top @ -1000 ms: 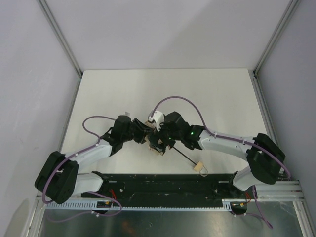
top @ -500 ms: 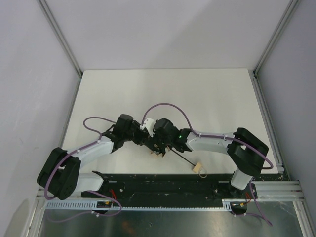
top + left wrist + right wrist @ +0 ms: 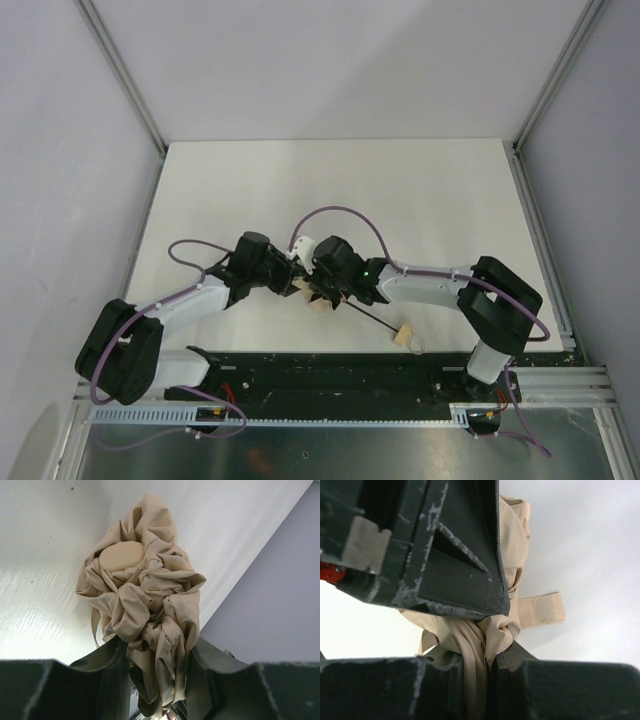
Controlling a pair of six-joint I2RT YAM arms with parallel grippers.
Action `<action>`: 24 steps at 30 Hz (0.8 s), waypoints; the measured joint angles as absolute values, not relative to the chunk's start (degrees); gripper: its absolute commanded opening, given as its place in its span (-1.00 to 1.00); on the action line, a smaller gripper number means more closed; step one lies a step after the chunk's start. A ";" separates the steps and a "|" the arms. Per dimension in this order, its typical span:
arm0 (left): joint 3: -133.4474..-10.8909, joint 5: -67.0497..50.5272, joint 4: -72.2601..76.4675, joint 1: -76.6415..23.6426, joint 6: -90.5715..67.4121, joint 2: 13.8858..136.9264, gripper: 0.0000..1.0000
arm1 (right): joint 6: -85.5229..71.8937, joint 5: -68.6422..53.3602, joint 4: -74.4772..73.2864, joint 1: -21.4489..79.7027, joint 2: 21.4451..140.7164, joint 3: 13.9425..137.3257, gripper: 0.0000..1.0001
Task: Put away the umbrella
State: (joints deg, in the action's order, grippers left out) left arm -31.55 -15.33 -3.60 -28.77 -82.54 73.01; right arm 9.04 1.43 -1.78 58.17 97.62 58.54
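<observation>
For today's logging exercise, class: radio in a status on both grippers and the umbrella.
Left gripper shut on umbrella fabric. Right gripper shut on same bundle. Shaft and handle stick out, ungripped.

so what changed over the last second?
The right arm folded inward, its elbow swinging left, which brought the right gripper slightly lower. The left jaws stay clamped and the right jaws have just closed on the umbrella fabric. Its handle hasn't moved.
</observation>
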 measured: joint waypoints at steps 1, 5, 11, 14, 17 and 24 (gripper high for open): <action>-31.59 -15.33 -3.75 -28.77 -82.48 73.01 -0.08 | 8.73 0.54 -1.78 57.78 97.62 58.54 -1.00; -31.73 -15.14 -3.05 -29.10 -80.16 72.66 0.59 | 6.02 -5.63 -1.91 54.83 96.95 58.54 -1.00; -31.83 -12.78 1.76 -31.18 -76.20 69.34 0.81 | -1.61 -19.62 -1.76 47.57 94.19 58.52 -1.00; -31.90 -12.12 3.75 -31.88 -75.40 69.34 0.83 | -4.69 -24.29 -1.23 45.21 93.82 58.52 -1.00; -32.01 -12.19 4.60 -32.14 -75.00 69.91 0.79 | -7.42 -27.16 -0.62 44.01 93.82 58.15 -1.00; -33.15 -12.40 5.54 -32.23 -74.83 72.53 0.70 | -12.36 -29.85 0.64 42.57 93.82 57.43 -1.00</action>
State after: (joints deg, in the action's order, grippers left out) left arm -33.15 -12.40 5.54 -32.23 -74.83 72.53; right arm -12.36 -29.85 0.64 42.57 93.82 57.43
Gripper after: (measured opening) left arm 0.856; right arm 0.253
